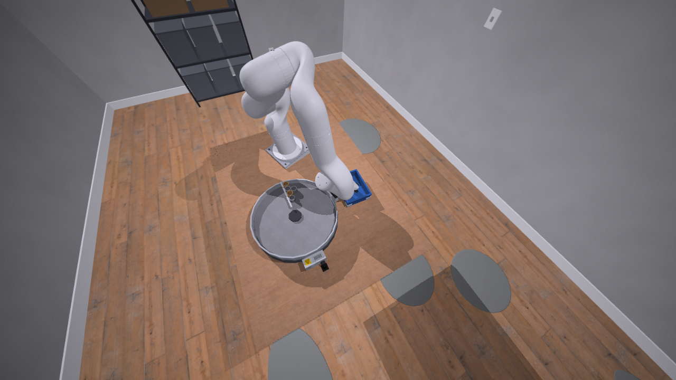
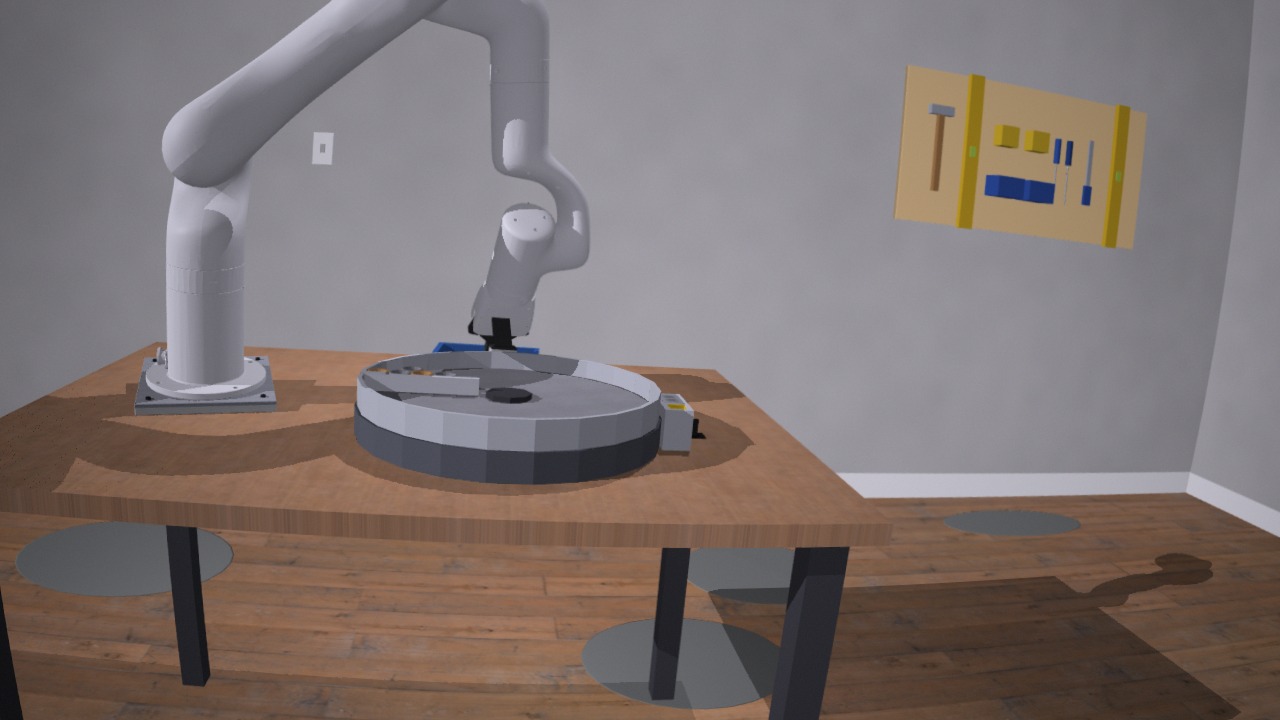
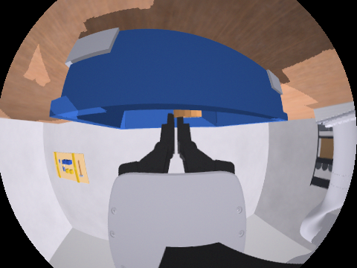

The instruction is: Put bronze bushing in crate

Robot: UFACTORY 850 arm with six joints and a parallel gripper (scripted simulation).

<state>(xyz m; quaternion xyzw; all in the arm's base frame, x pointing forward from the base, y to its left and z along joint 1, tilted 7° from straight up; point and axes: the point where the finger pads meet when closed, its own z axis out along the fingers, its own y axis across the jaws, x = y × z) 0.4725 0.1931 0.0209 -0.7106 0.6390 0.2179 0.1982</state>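
My gripper hangs over the blue crate, which stands on the table just behind the turning table. The fingers are nearly together and pinch the wall of a bronze bushing at their tips, above the crate's inside. In the top view the arm hides the gripper. Bronze bushings and dark bushings lie on the turning table by its divider bar.
The robot base is bolted to the table behind the turning table. A small control box sits at the turning table's rim. A shelf rack stands at the far wall, and a tool board hangs on another wall.
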